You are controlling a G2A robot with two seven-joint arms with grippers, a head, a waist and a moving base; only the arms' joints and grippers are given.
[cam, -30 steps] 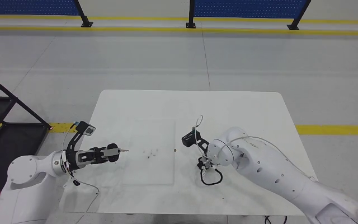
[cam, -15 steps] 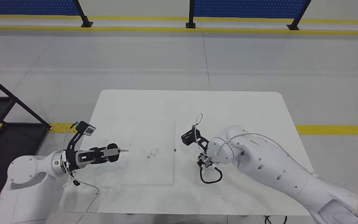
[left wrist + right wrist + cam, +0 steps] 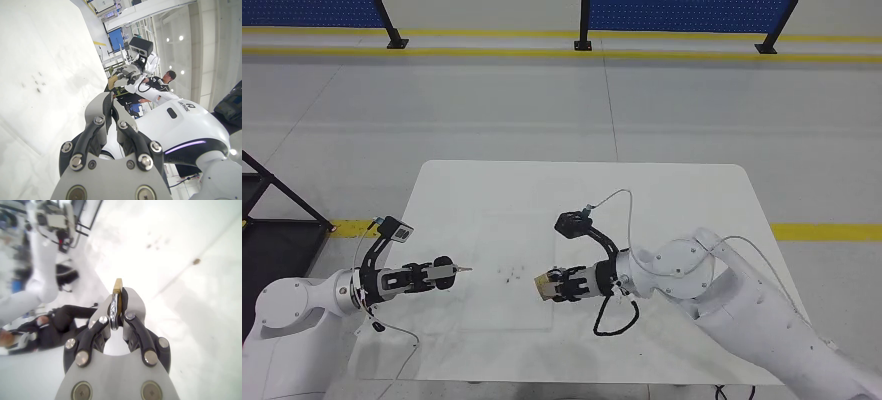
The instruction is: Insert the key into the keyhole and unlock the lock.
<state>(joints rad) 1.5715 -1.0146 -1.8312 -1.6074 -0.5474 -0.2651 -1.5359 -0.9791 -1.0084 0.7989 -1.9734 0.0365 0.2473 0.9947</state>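
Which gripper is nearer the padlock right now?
Right. The right gripper has the padlock clamped in its jaws; the left gripper, holding the key, sits apart across the table.

1. You're in a robot test hall or lab.
2. You've got a smooth pale grey floor marked with yellow tape lines.
3. Blue panel barriers on black feet line the far side.
4. Your plain white rectangular worktable stands alone on open floor.
5. Round ceiling lights sit high overhead in a white-walled hall.
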